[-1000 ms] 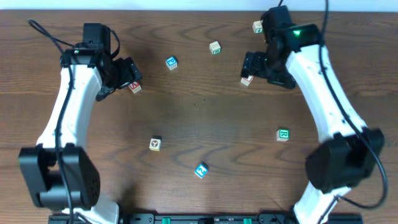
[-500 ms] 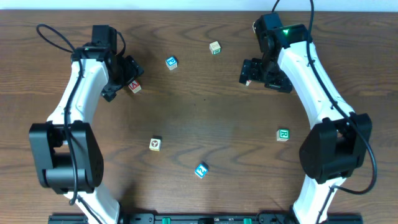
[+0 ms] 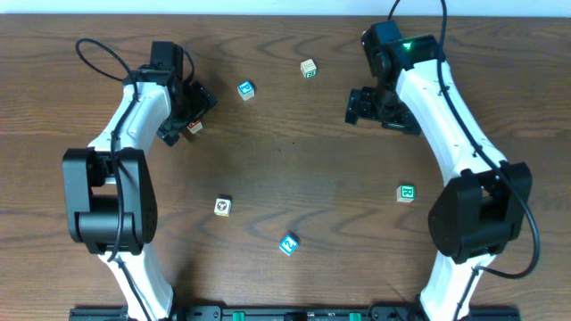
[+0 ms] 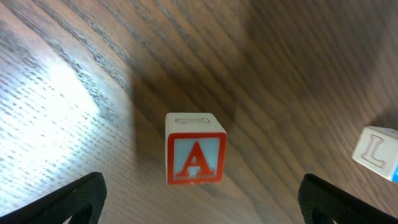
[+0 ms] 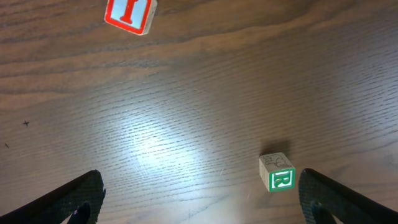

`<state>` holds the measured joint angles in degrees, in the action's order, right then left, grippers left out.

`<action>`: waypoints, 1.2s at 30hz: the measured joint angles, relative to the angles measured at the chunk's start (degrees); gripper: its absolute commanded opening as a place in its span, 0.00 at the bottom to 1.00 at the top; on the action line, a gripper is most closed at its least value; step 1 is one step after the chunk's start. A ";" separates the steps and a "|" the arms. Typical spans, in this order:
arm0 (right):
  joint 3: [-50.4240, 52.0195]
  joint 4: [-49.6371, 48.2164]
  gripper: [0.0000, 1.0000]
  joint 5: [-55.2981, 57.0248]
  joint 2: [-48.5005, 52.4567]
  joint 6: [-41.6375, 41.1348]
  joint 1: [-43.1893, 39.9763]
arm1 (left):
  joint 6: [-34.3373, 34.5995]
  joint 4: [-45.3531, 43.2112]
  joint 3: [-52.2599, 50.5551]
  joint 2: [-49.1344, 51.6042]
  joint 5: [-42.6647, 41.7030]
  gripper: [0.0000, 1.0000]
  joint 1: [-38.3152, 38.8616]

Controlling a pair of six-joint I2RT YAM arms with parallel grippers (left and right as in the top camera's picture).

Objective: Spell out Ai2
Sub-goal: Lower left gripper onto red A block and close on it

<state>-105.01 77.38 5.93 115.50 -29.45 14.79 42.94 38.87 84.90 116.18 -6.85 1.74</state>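
The red "A" cube (image 4: pixel 196 152) stands on the wood table just ahead of my open left gripper (image 4: pixel 200 191), centred between the wide-apart fingers and untouched. From overhead the "A" cube (image 3: pixel 193 127) lies at the tip of the left gripper (image 3: pixel 189 109). The red "I" cube (image 5: pixel 129 14) shows at the top edge of the right wrist view, well ahead of my open, empty right gripper (image 5: pixel 199 186). Overhead, the right gripper (image 3: pixel 364 105) hides that cube. A blue-marked cube (image 3: pixel 288 243), its mark reading like a "2", sits near the front centre.
Another blue-marked cube (image 3: pixel 245 89) lies at the back, right of the left gripper; its lettered side (image 4: pixel 376 155) shows. A green "R" cube (image 5: pixel 277 173) sits beside the right finger. More cubes: green (image 3: pixel 309 68), green (image 3: pixel 406 193), pale (image 3: pixel 222 206).
The left arm moved down toward the table, its gripper staying at the "A" cube. The right gripper shifted slightly and now covers the "I" cube from overhead. Both stayed open.
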 measured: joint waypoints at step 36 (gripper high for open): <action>0.00 1.09 0.99 0.35 0.00 0.00 0.20 | 0.79 -2.99 0.00 4.09 3.02 0.66 0.70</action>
<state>-105.01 78.48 6.28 115.50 -29.45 14.98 43.72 35.88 84.90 120.27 -3.84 2.44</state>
